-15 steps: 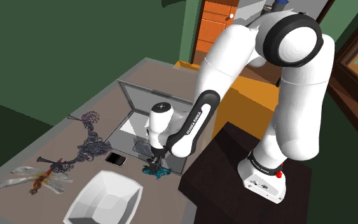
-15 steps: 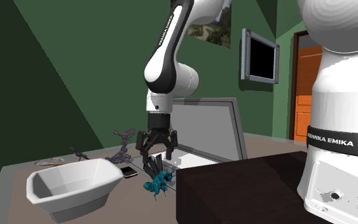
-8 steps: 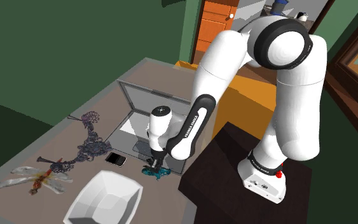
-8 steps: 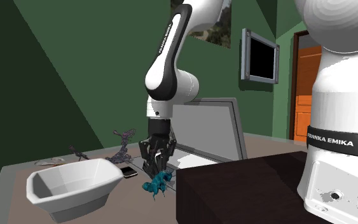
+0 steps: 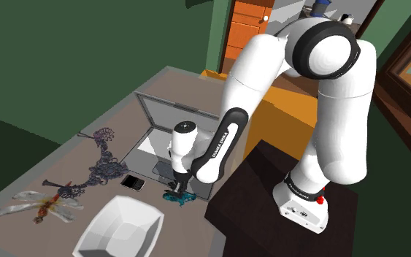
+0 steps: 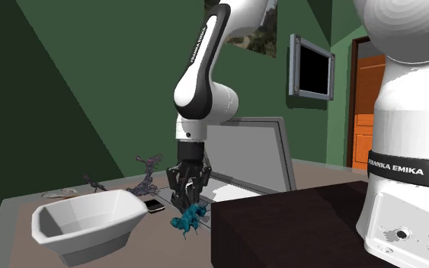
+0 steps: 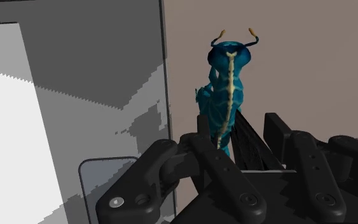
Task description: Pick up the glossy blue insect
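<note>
The tool point(image 5: 179, 187) hangs from the white arm point(image 5: 222, 142), pointing straight down at the lower middle of the shoulder view. Its black fingers point(image 7: 203, 156) are drawn in and pinch the rear of the glossy blue insect point(image 5: 178, 196).

The insect lies on the brown worktop point(image 5: 116, 109), just beside the front corner of an open grey laptop point(image 5: 168, 117) and near the dark stand point(image 5: 269, 212). In the wrist view the insect point(image 7: 225, 95) stretches away from the tool point(image 7: 238, 130). A pale stripe runs down its back, it has two curled feelers with yellow tips, and a dark wing is caught between the fingers.

In the second exterior view the tool point(image 6: 187, 199) stands over the insect point(image 6: 188, 218) at the lower middle. A white bowl point(image 6: 87, 221) sits to its left, with a small black phone point(image 6: 155, 205) between them.

At the shoulder view's lower left lie a dragonfly point(image 5: 43, 206) with clear wings and a dark purple ornate figure point(image 5: 105, 164).
</note>
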